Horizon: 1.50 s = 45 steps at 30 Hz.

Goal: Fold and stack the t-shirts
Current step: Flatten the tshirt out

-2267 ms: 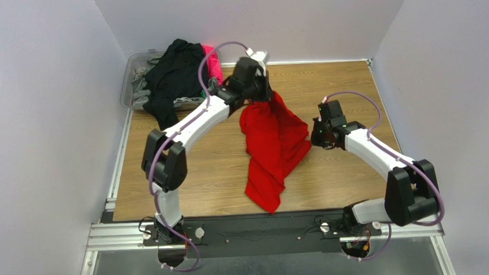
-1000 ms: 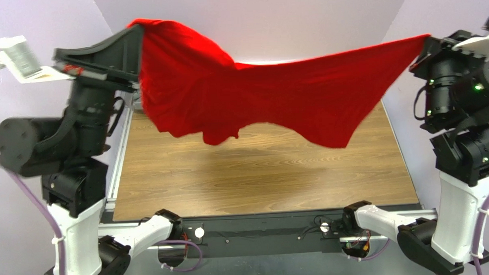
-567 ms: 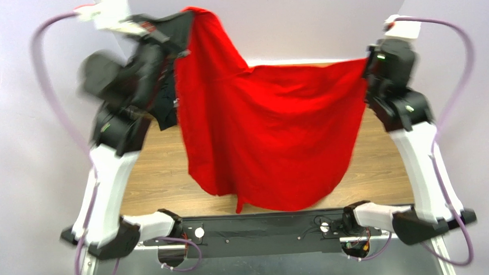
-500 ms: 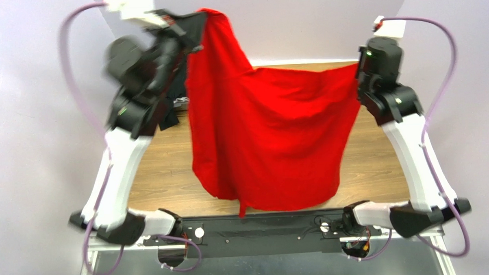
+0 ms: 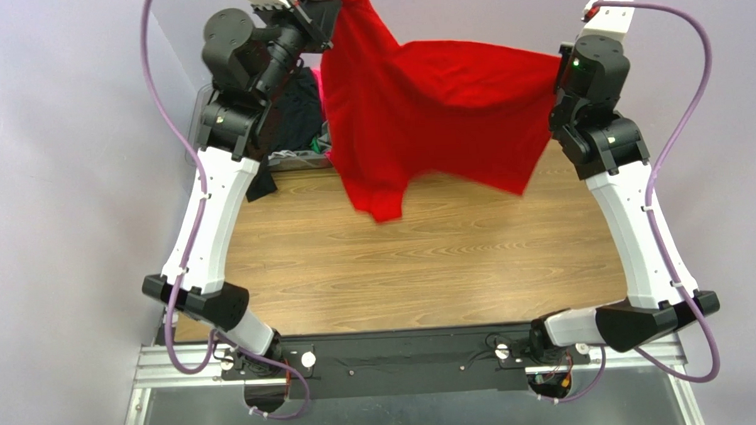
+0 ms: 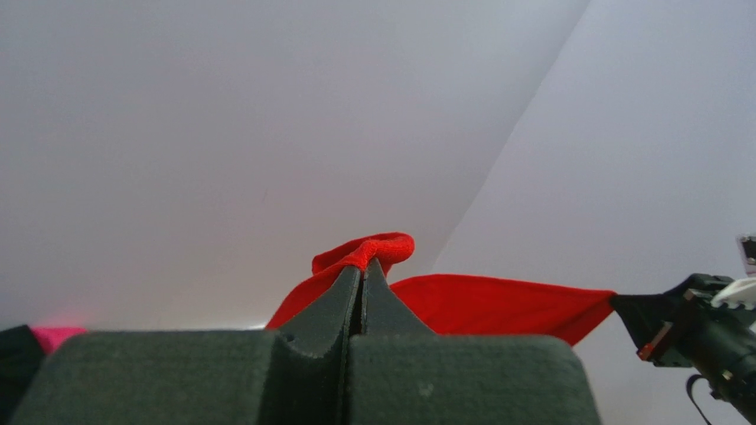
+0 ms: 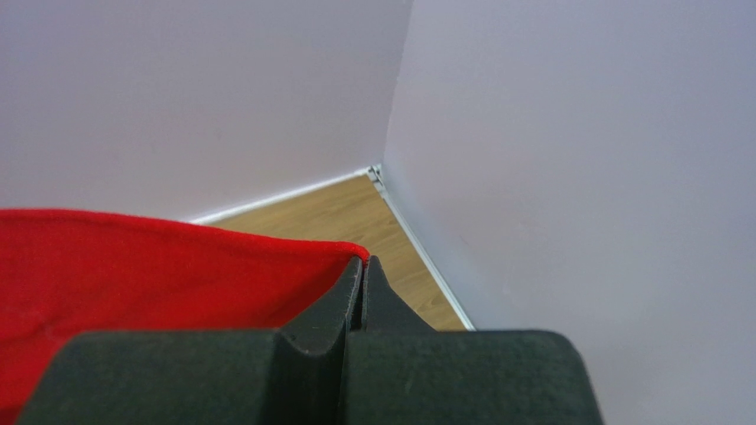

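Hanging stretched in the air, well above a brown wood-grain bench (image 5: 403, 268) and touching none of it: a bright red plain cloth t-shirt (image 5: 434, 97). Held by two upper corners, one per arm.

Left corner raised highest, near the back wall, clamped in the left pincer (image 5: 330, 1). Fingers pressed together on it, with a bunched red fold poking up just past the tips in the left wrist view. From there, draped down and across to the right.

Right corner lower, nipped in the right pincer (image 5: 557, 71). Fingers likewise squeezed tight on the hem, with a flat red edge running off to the left of them in the right wrist view. Sagging between the two grips, lowest point hanging left of centre.

Behind the left arm, in the back left corner: a crumpled black t-shirt (image 5: 298, 100) with a sliver of hot pink t-shirt (image 5: 318, 78) beside it.

White block (image 5: 615, 15) atop the right wrist; any print on it too small to read.
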Each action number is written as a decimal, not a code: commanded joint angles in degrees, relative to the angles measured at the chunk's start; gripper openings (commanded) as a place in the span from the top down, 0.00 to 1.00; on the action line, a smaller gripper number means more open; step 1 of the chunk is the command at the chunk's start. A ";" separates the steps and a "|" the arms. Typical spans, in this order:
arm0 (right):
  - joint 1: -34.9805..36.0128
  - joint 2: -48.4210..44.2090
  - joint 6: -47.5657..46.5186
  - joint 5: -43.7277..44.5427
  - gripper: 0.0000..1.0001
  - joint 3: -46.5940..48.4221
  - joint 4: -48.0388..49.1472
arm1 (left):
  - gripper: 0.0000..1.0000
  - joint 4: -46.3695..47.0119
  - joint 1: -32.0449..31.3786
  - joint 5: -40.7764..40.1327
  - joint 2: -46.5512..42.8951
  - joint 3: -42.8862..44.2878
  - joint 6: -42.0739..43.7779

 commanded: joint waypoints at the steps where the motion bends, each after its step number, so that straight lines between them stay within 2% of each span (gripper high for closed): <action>1: -0.30 -1.53 -2.77 0.12 0.99 3.75 3.36 | 1.00 4.66 0.38 2.55 -4.99 0.48 0.48; 8: -0.21 -8.91 -5.77 -2.61 0.99 5.33 3.45 | 1.00 12.13 0.38 4.74 -16.59 -9.45 -1.54; 12: -0.21 -13.73 -6.65 -3.66 0.99 6.65 3.45 | 1.00 15.39 0.38 3.26 -25.89 -16.65 0.21; 18: -0.30 -17.53 -6.39 -4.37 0.99 10.33 3.18 | 1.00 13.28 0.38 0.71 -33.65 -16.93 2.41; 23: -0.21 -17.36 -6.30 -4.46 0.99 15.87 2.83 | 1.00 10.03 0.38 -3.60 -34.45 -13.69 4.35; 26: -0.21 -17.00 -6.65 -3.93 0.99 14.04 2.83 | 1.00 10.90 0.38 -3.34 -33.31 -14.12 3.74; 30: -0.21 -15.95 -7.00 -0.77 0.99 3.34 3.18 | 1.00 12.66 0.46 0.70 -27.60 -18.41 1.02; 34: -0.56 -15.25 -8.93 0.11 0.99 -15.26 12.55 | 1.00 16.96 0.38 4.04 -19.96 -22.11 0.57; 36: -2.22 -13.59 -8.94 -2.06 0.99 -20.31 17.74 | 1.00 17.58 0.38 5.53 -13.55 -22.38 1.18; 39: -11.68 -8.42 -5.18 -9.16 0.99 -27.70 20.84 | 1.00 18.02 0.38 9.13 -3.10 -20.02 1.97; 42: -15.85 -2.26 -4.01 -12.80 0.99 -31.05 23.74 | 0.99 17.77 0.38 13.26 9.20 -14.58 3.03; 43: -17.42 0.20 -4.97 -12.81 0.99 -31.49 26.71 | 0.90 17.41 0.38 14.14 12.45 -12.64 3.64; 44: -17.79 5.01 -5.15 -12.46 0.98 -31.41 26.91 | 0.68 17.06 0.46 15.80 18.75 -8.54 3.65; 45: -18.22 8.36 -4.89 -12.63 0.75 -29.93 28.39 | 0.58 16.02 0.38 16.08 21.77 -6.14 3.73</action>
